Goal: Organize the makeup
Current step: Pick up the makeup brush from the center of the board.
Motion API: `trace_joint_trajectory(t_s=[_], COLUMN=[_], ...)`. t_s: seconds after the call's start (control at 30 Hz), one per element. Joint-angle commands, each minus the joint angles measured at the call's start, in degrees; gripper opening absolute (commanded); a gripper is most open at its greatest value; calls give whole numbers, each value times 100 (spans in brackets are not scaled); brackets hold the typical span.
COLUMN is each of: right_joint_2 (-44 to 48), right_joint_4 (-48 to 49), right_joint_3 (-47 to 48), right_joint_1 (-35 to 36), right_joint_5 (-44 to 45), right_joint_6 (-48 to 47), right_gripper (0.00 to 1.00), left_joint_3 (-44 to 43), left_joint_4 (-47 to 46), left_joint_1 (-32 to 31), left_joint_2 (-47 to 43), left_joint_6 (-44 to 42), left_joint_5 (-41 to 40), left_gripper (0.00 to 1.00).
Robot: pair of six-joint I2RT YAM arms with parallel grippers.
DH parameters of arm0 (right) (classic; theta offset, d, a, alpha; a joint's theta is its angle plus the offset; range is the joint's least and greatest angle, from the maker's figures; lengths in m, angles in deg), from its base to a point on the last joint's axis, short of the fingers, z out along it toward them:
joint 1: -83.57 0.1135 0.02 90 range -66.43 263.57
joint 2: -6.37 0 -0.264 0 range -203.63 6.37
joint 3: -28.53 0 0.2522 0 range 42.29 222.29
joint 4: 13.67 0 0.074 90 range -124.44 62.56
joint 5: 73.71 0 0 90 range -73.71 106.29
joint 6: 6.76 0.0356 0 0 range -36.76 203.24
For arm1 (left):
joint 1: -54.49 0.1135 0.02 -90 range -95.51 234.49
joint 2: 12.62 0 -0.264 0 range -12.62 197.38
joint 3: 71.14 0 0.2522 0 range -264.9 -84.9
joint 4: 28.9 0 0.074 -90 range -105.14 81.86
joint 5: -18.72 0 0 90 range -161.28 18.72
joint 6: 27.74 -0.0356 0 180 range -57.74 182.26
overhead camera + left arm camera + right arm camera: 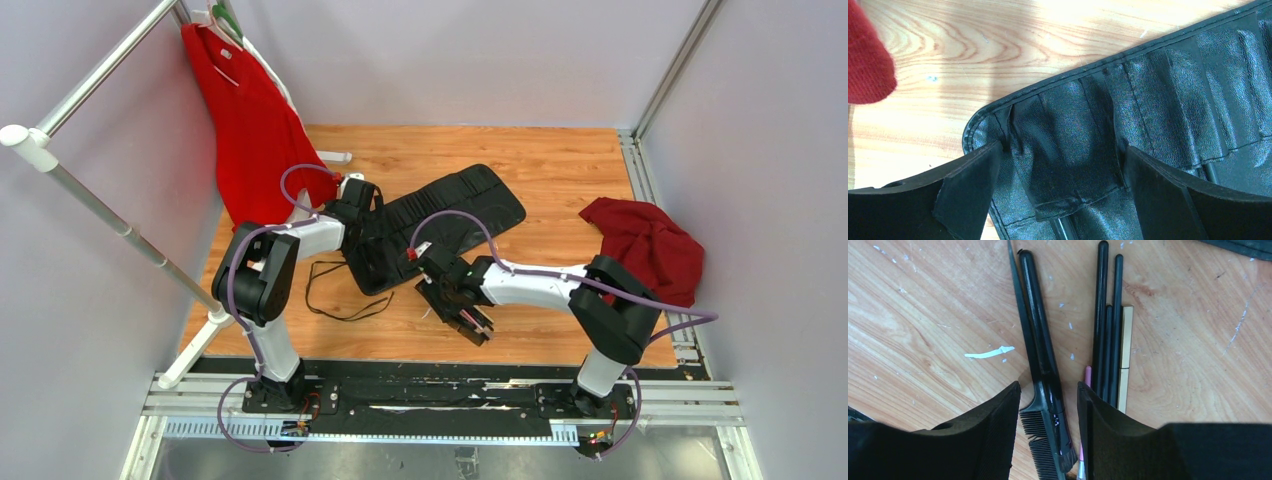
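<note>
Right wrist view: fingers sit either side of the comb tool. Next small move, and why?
Probably close the right fingers on the comb tool. They stand open astride it, with its handle between the tips. A black brush lies against the comb inside the gap, so it may come along. The other brushes lie to one side of the gap.

No legible text, label or number anywhere.

Bare tabletop (923, 315) flanks the brushes (1040, 340) (themselves tightly bunched), case (470, 195) beyond.
</note>
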Motion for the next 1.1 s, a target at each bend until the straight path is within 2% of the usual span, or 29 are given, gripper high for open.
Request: trace_joint_trajectory(t_s=[0.0,0.6,0.73,0.87,1.07], right_joint_2=[-115,-128,-116,-49,145], right_joint_4=[9,174,182,174,182], right_joint_3=[-98,-217,-225,-264,-385], right_joint_1=[-193,-761,-763,-760,-761], right_joint_5=[129,26,-73,-160,-239], right_joint_6=[5,-170,-152,-99,12], right_gripper=[46,46,42,32,30], left_joint_3=[143,132,134,125,125], left_joint_4=[262,262,264,266,259], left_joint_1=[41,41,41,41,41], left_joint_2=[50,59,56,57,63], left_joint_6=[49,50,58,58,58], left_joint_5=[99,93,87,84,92], left_gripper=[98,98,98,98,98])
